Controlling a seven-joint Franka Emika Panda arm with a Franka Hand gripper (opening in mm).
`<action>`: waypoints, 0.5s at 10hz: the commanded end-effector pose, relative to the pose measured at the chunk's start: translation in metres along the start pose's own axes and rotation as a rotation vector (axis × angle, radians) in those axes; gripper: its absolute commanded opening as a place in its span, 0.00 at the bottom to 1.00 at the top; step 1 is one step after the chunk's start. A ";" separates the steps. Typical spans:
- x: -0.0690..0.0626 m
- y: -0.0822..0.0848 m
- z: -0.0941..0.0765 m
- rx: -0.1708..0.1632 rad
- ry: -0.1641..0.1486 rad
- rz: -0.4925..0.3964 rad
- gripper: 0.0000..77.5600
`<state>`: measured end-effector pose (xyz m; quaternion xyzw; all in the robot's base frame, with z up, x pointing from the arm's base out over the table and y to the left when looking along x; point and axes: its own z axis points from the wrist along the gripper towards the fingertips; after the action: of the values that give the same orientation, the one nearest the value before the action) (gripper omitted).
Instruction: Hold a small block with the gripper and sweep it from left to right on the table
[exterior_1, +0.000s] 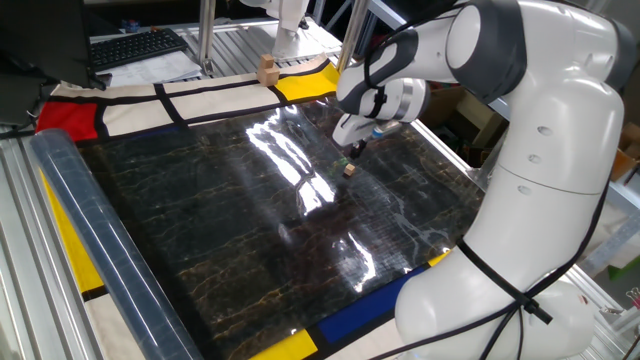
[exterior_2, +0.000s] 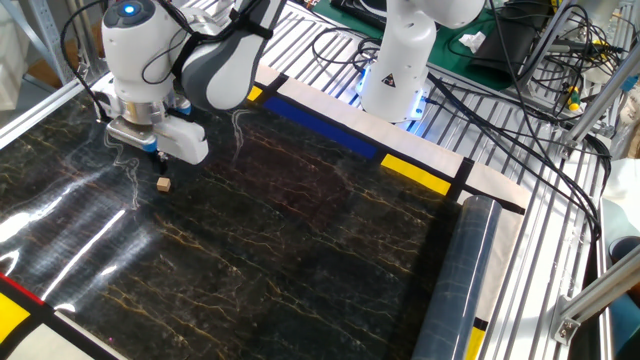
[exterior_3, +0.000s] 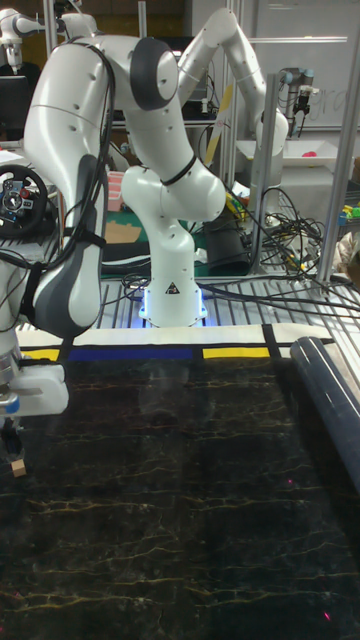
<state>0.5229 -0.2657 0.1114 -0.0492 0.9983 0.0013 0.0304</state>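
- One fixed view: the pincer (exterior_1: 357, 151) hangs just above the black marble-patterned desk (exterior_1: 200, 210), its dark tips aimed down. The small block (exterior_1: 349, 170) lies on the sheet just at 7 o'clock of the tips, apart from them by a thin gap. Whether the tips are spread or pressed together cannot be told here; they are too small and dark. A larger tan wooden block (exterior_1: 266, 68) stands on the white border at 12 o'clock of the desk, well apart from the action.
- The other fixed view: the small block (exterior_2: 161, 184) rests alone on the desk (exterior_2: 300, 250), just at 6 o'clock of the pincer (exterior_2: 153, 153). Nothing sits between the tips, so the cube is not held. A grey roll (exterior_2: 455, 290) lies along the edge at 4 o'clock.
- Tall fixed view: the pincer (exterior_3: 13, 440) is at the 9 o'clock edge, over the small block (exterior_3: 18, 467), which looks to sit directly under it. Contact cannot be judged.
- Progress, as a judgement: the approach is nearly done, with the tool lined up close to the cube. The descent, the pinch and the whole left-to-right sweep are left.
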 end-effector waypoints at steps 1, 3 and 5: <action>0.000 0.000 -0.002 -0.029 -0.039 0.078 0.00; 0.000 0.000 -0.002 -0.040 -0.025 0.051 0.00; 0.000 0.000 -0.002 -0.086 0.025 0.044 0.00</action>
<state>0.5224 -0.2648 0.1116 -0.0254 0.9986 0.0339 0.0322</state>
